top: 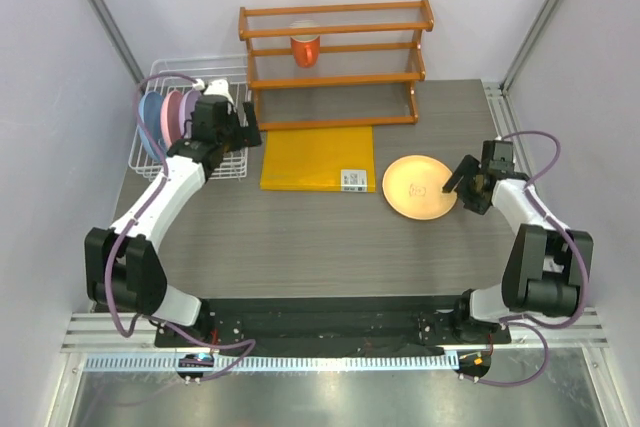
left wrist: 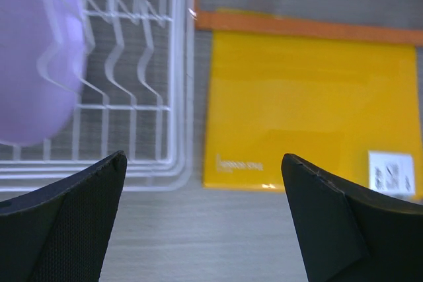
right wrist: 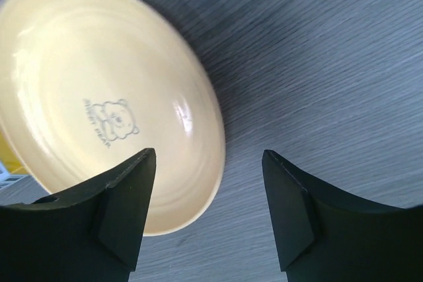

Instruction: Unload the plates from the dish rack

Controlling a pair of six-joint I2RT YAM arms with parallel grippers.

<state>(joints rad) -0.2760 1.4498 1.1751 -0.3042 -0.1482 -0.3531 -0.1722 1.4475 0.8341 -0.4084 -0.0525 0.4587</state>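
Dish rack: the white wire dish rack [top: 145, 159] sat at the far left of the bench [top: 300, 237]; its upright prongs kept three plates on edge, side by side.
Plates in the rack: the blue plate [top: 150, 117] stood outermost, the pink plate [top: 171, 113] next, the lilac plate [top: 189, 109] nearest the left arm; standing on edge, each seemingly offered a rim to pinch.
Left fingers: the left fingers [left wrist: 330, 216] were spread wide with nothing between them; they hung over the rack's right-hand edge, where the wire met the yellow mat [top: 318, 157].
Lilac plate against the left fingers: in the left wrist view it filled the upper left, beyond the left-hand finger and outside the gap; apart, not touching; the gap faced the rack's corner wires and the mat.
Peach plate: the peach plate [top: 420, 187] lay flat, face up, on bare bench right of the mat, well apart from the rack; judged already unloaded.
Right fingers: the right fingers [right wrist: 119, 216] were parted and held nothing; they sat low at the plate's right rim.
Peach plate against the right fingers: one finger overlapped the plate's edge, the other stood over bare bench; the rim ran into the gap; contact could not be told.
Progress: one of four out by my reckoning; three left.
Background: the wooden shelf [top: 335, 77] with an orange cup [top: 305, 50] stood behind, no part of the job.
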